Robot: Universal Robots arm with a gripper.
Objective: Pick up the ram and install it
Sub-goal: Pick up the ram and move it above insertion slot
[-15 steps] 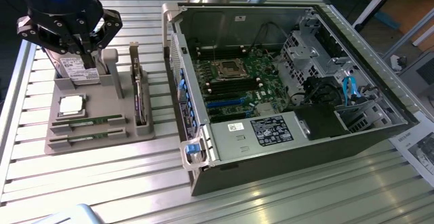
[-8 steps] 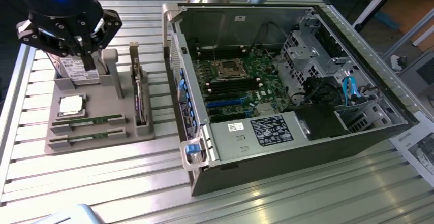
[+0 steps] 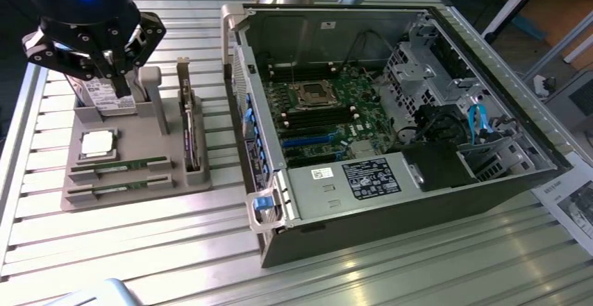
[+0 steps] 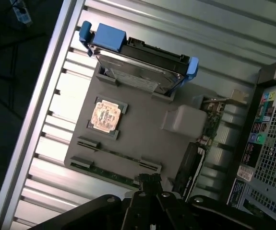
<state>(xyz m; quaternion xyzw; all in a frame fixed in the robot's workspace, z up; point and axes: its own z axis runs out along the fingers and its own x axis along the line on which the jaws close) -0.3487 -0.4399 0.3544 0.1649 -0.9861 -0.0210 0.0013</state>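
Slatted aluminium tabletop (image 3: 139, 250) carries everything you are working with: a grey moulded parts holder (image 3: 139, 136) toward the exterior view's left and an open black desktop computer case (image 3: 371, 226) toward its right, lying on its side with the green motherboard (image 3: 324, 105) exposed. Your black gripper (image 3: 113, 75) hangs over the far end of the holder, above the silver hard drive in its blue-handled carrier (image 4: 138, 67), which stands on edge there. Its fingers are pressed together with nothing between them. The ram, a long thin green circuit-board stick (image 3: 121, 165), lies flat in a slot at the near end of the holder, well apart from the gripper, and a second matching green stick (image 3: 119, 187) lies in the slot just beside it. Between the ram and the hard drive you can see the square silver processor chip (image 3: 98, 143) sitting in its recess. A larger dark card (image 3: 190, 136) stands on edge along the holder's side nearest the case.
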